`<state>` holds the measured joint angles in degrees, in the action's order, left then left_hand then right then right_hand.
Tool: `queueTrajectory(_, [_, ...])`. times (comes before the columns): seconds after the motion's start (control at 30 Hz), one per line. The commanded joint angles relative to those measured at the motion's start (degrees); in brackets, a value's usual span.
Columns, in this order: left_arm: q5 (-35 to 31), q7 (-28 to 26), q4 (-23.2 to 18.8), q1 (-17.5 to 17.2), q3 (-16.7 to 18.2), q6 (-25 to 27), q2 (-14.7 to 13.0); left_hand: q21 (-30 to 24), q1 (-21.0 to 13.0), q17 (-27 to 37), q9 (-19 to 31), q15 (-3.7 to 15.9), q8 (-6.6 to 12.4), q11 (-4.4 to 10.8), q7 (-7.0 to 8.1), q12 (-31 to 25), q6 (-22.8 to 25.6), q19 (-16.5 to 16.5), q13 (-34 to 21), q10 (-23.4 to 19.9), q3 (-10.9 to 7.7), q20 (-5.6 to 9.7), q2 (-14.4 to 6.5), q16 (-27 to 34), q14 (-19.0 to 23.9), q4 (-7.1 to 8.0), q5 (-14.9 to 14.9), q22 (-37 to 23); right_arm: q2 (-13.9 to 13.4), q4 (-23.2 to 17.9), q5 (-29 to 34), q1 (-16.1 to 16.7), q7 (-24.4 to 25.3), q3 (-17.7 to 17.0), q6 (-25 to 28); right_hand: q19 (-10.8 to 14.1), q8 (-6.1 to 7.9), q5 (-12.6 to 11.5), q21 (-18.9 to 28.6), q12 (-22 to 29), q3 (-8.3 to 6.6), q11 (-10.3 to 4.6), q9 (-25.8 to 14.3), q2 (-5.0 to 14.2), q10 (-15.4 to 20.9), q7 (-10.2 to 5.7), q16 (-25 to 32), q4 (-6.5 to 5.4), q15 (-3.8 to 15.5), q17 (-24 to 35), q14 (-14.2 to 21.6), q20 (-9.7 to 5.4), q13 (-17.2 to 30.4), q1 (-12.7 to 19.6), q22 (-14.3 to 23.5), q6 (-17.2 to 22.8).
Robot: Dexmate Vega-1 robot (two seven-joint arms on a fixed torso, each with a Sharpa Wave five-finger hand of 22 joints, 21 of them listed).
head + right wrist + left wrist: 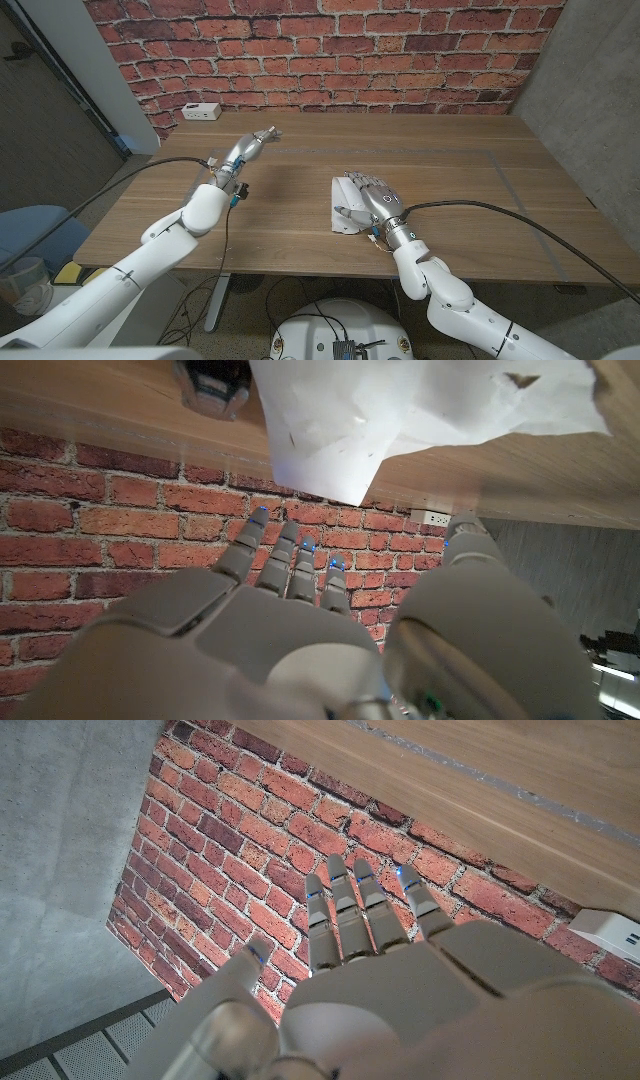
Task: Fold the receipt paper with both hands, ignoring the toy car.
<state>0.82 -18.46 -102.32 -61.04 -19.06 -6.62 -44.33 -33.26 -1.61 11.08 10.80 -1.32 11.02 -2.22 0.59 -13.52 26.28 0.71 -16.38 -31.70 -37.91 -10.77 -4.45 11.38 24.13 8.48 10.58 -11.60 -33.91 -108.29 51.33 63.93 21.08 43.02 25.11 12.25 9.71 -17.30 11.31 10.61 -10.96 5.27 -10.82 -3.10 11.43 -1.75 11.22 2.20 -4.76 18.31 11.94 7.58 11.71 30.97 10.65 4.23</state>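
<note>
Head view: your right hand (372, 196) lies over the receipt paper (340, 212) near table centre, grip unclear; your left hand (243, 152), open, is far left. Right wrist view: paper beyond the fingertips (262, 520). Left wrist view: fingers (338, 910) extended, empty.

My left robot hand (370, 990) reaches, fingers together, toward the red brick wall (260, 860) behind the wooden table (480, 780).
</note>
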Motion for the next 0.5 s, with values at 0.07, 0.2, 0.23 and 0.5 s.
queueTrajectory(0.07, [-0.53, -0.46, 0.14, 0.51, -0.90, -0.23, 0.36, 0.16, -0.54, 0.11, 0.19, -0.01, -0.18, -0.09, 0.06, -0.13, -0.66, -0.17, -0.19, -0.06, -0.63, -0.58, -3.62, 0.14, -0.20, -0.18, -0.12, -0.12, 3.43, 1.88, 0.75, -4.44, -4.51, 5.83, 9.94, -0.15, 0.12, -0.10, 0.41, 0.09, 0.79, 1.36, -0.10, -0.46, -1.27, 0.10, -0.98, 0.13, -2.26, -0.82, -3.31, 0.86, -0.01, -0.51, 0.11, -3.35])
queueTrajectory(0.2, [-0.40, -0.37, 0.25, 0.42, -0.97, -0.49, 0.30, 0.19, -0.63, 0.09, 0.18, -0.14, -0.24, -0.10, 0.14, -0.15, -1.02, -0.20, -0.21, -0.05, -0.75, -0.59, -3.56, 0.12, -0.33, -0.30, -0.14, -0.12, 4.73, 3.47, 1.21, -6.27, -5.08, 7.32, 12.74, -0.37, 0.16, -0.17, 0.50, -0.41, 1.15, 2.01, -0.10, -0.33, -3.93, -0.05, -1.09, 0.22, -3.63, -1.62, -5.49, 1.18, -0.09, -0.49, 0.09, -5.69])
queueTrajectory(0.23, [-0.34, -0.38, 0.24, 0.33, -0.92, -0.56, 0.25, 0.20, -0.65, 0.08, 0.18, -0.17, -0.23, -0.06, 0.14, -0.13, -1.04, -0.21, -0.21, 0.03, -0.77, -0.58, -3.54, 0.11, -0.34, -0.33, -0.15, -0.12, 4.89, 3.83, 1.31, -6.82, -5.47, 7.73, 13.31, -0.38, 0.07, -0.19, 0.53, -0.42, 1.19, 2.29, -0.10, -0.27, -4.32, -0.13, -1.12, 0.24, -3.83, -1.77, -5.87, 1.22, -0.10, -0.45, 0.09, -6.39])
queueTrajectory(0.5, [-0.08, -0.61, 0.21, -0.37, -0.56, -1.26, 0.02, 0.29, -0.77, 0.06, 0.18, -0.27, -0.25, 0.14, 0.35, -0.07, -1.44, -0.41, -0.25, 0.29, -0.93, -0.68, -3.39, 0.11, -0.47, -0.52, -0.19, -0.11, 6.03, 6.54, 0.85, -9.40, -4.98, 9.78, 16.50, 3.27, 1.01, -0.67, 2.01, 0.44, 0.61, 1.66, -0.04, 1.75, -5.56, -0.41, 1.89, 1.13, -0.76, -3.33, 1.18, 1.81, -0.23, 1.56, 0.07, -8.57])
